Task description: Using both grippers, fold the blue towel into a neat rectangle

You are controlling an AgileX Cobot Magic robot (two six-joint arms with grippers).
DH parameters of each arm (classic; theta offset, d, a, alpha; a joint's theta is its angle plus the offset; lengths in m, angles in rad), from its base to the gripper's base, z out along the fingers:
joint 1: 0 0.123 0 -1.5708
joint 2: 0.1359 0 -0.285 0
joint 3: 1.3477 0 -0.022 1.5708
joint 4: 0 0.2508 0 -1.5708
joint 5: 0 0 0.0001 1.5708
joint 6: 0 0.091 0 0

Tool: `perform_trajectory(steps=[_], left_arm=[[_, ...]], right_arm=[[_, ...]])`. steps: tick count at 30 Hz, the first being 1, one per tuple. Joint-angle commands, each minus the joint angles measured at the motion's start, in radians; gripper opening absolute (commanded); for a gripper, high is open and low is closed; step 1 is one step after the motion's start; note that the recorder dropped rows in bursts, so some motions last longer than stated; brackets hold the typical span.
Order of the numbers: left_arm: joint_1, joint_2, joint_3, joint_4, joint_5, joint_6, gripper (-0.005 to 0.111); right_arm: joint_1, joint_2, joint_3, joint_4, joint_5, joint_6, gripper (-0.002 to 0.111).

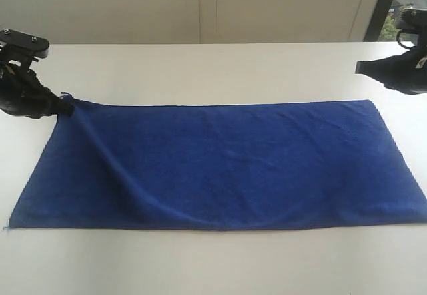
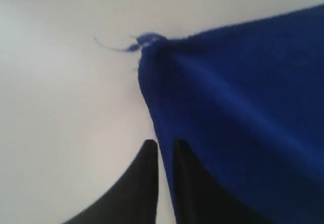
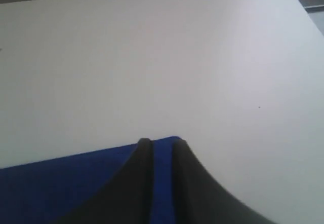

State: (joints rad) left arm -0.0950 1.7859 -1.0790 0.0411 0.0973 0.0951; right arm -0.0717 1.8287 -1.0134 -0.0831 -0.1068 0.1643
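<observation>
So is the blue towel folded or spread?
The blue towel lies spread, no fold-over visible; a ridge runs from its corner at the left end effector, grip unclear.

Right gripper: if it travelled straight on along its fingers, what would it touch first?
Probably the blue towel, at its corner: in the right wrist view the right gripper points at that corner, with blue showing between its tips. Depth is unclear, so it could instead land on the table just beyond.
</observation>
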Motion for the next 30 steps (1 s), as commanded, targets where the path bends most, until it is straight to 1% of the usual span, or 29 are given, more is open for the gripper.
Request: perform_trajectory(steps=[1, 3, 6, 12, 15, 19, 24, 30], left_arm=[[0.002, -0.033, 0.008, -0.041, 0.155, -0.017, 0.0], [0.0, -0.042, 0.027, -0.068, 0.189, -0.017, 0.0], [-0.014, -0.064, 0.083, -0.102, 0.187, -0.012, 0.0], [-0.092, -0.11, 0.244, -0.106, 0.087, -0.013, 0.0], [-0.117, -0.112, 0.3, -0.108, 0.046, -0.018, 0.0], [-0.116, -0.112, 0.35, -0.108, 0.02, -0.034, 0.0], [-0.116, -0.112, 0.38, -0.108, 0.008, -0.04, 0.0], [-0.116, -0.123, 0.381, -0.099, 0.079, -0.009, 0.0]], right_arm=[[0.036, -0.068, 0.025, 0.004, 0.084, 0.004, 0.0], [0.043, -0.091, 0.049, 0.004, 0.107, 0.025, 0.0], [0.043, -0.132, 0.116, 0.004, 0.107, 0.061, 0.0], [0.043, -0.234, 0.252, 0.004, 0.078, 0.061, 0.0], [0.043, -0.276, 0.315, 0.004, 0.037, 0.061, 0.0], [0.043, -0.301, 0.375, 0.004, -0.02, 0.061, 0.0], [0.043, -0.301, 0.39, 0.004, -0.055, 0.061, 0.0], [0.043, -0.301, 0.39, 0.004, -0.059, 0.068, 0.0]])
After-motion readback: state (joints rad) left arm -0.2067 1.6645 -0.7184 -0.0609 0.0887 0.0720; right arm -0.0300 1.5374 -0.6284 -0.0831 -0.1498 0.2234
